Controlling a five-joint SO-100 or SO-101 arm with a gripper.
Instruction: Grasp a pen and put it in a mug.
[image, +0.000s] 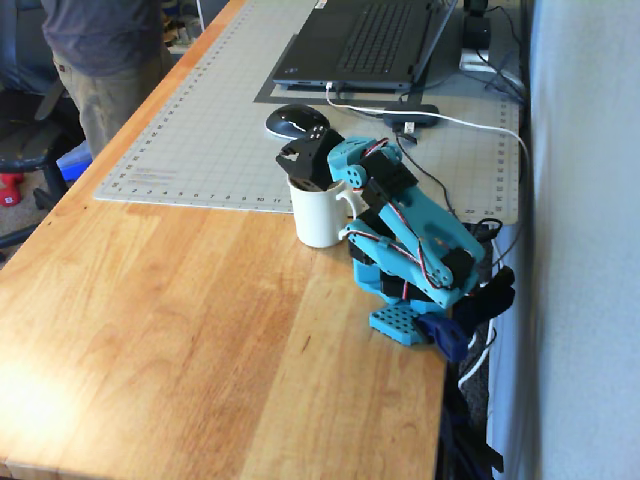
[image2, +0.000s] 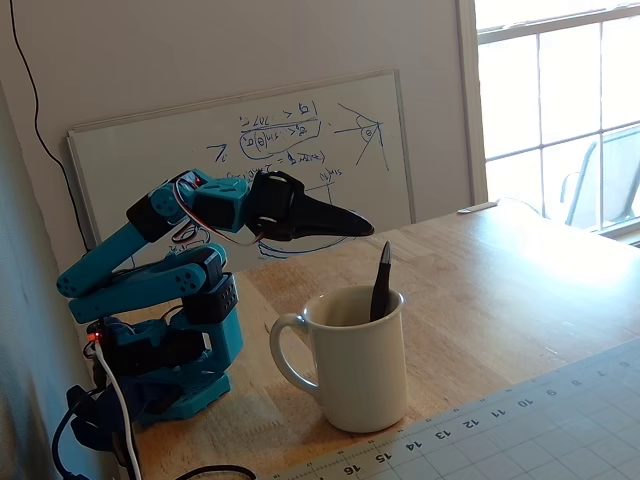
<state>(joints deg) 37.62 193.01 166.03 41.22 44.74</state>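
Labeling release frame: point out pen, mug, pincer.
pen (image2: 381, 290), a fixed view, barrel above the rim.
mug (image2: 362, 375), a fixed view, outer wall.
pincer (image2: 362, 229), a fixed view, between fingertips.

One fixed view looks down along the desk (image: 180, 330) from high up and far off, toward the laptop (image: 370, 40). The other sits low and close, facing the whiteboard (image2: 240, 150). Both share the arm (image: 410, 240) and mug (image2: 358, 365).

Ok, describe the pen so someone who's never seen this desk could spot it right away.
Find the blue robot arm at the wooden table's edge, in front of the whiteboard. Right beside it stands a white mug. The pen is the slim dark stick leaning inside it, its top poking above the rim, unlike the black cables nearby.
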